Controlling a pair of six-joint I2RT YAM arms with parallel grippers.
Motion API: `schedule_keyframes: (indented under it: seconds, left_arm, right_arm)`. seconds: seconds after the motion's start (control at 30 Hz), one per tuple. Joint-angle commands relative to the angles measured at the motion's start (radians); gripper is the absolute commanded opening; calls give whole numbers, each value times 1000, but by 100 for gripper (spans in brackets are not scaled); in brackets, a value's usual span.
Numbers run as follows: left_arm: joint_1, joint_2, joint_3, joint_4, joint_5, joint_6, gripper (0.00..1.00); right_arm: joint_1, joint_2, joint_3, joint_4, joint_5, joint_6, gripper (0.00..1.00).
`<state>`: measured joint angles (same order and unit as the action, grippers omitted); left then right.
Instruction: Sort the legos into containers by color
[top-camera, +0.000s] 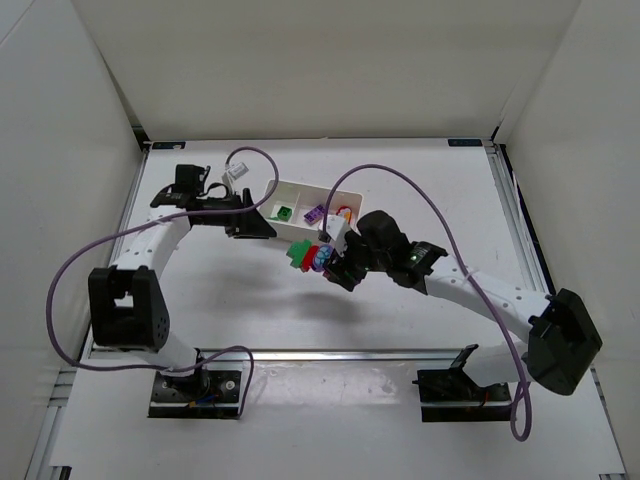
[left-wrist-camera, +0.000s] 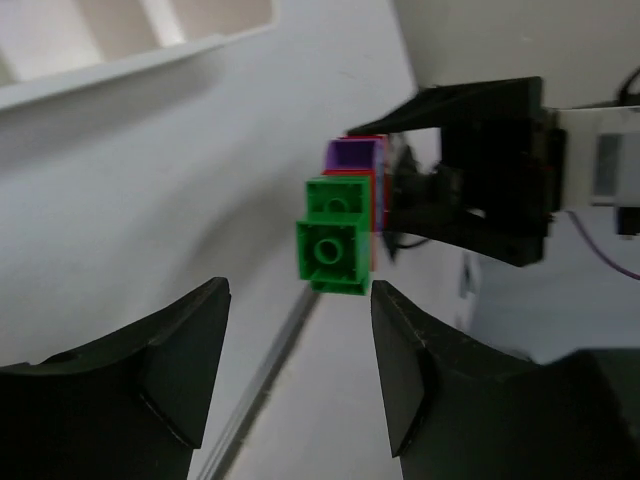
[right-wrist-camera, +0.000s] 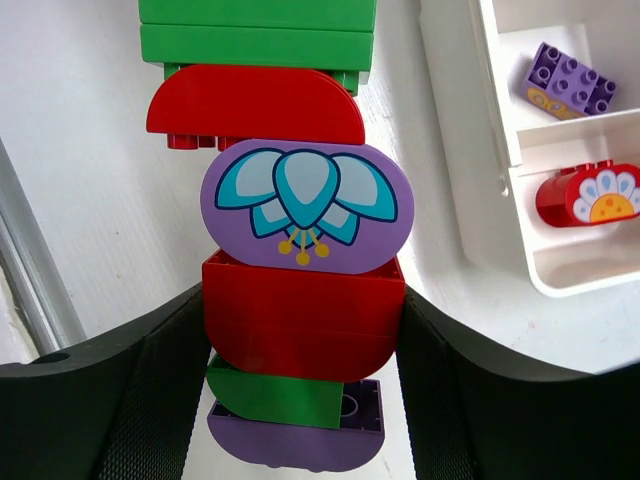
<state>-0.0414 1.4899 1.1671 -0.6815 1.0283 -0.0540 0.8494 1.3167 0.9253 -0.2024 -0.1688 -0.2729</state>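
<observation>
My right gripper (top-camera: 337, 266) (right-wrist-camera: 302, 305) is shut on a stack of joined legos (top-camera: 312, 256), held just in front of the white tray (top-camera: 300, 190). In the right wrist view the stack runs green (right-wrist-camera: 255, 30), red (right-wrist-camera: 255, 105), a purple oval with a blue flower (right-wrist-camera: 305, 205), red (right-wrist-camera: 300, 315), green (right-wrist-camera: 275, 395) and purple (right-wrist-camera: 300, 445). My left gripper (top-camera: 262, 228) (left-wrist-camera: 298, 302) is open and empty. Its jaws point at the stack's green end (left-wrist-camera: 335, 235), a little short of it. The tray's compartments hold a green brick (top-camera: 284, 212), a purple brick (top-camera: 314, 213) (right-wrist-camera: 570, 80) and a red brick (top-camera: 343, 212) (right-wrist-camera: 590, 195).
The tray's edge (left-wrist-camera: 130, 45) shows at the upper left of the left wrist view. Purple cables (top-camera: 400, 185) loop over both arms. White walls enclose the table on three sides. A metal rail (top-camera: 330, 352) runs along the near edge.
</observation>
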Motion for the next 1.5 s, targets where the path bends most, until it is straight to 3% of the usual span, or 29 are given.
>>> schedule_keyframes:
  seconds: [0.0, 0.23, 0.4, 0.97, 1.2, 1.47]
  left_arm:
    - [-5, 76, 19, -20, 389, -20, 69]
    - [-44, 127, 48, -19, 480, -40, 69]
    - [-66, 119, 31, -18, 454, -41, 70]
    - [-37, 66, 32, -81, 170, 49, 69]
    - [-26, 81, 22, -79, 161, 49, 68]
    - [-35, 133, 22, -81, 269, 49, 68]
  right_arm:
    - [5, -16, -10, 75, -31, -86, 0]
    - [5, 38, 38, 124, -18, -114, 0]
    - [5, 64, 58, 152, -21, -126, 0]
    - [5, 16, 61, 109, -21, -123, 0]
    - [5, -8, 47, 112, -11, -120, 0]
    - [5, -8, 58, 124, -20, -112, 0]
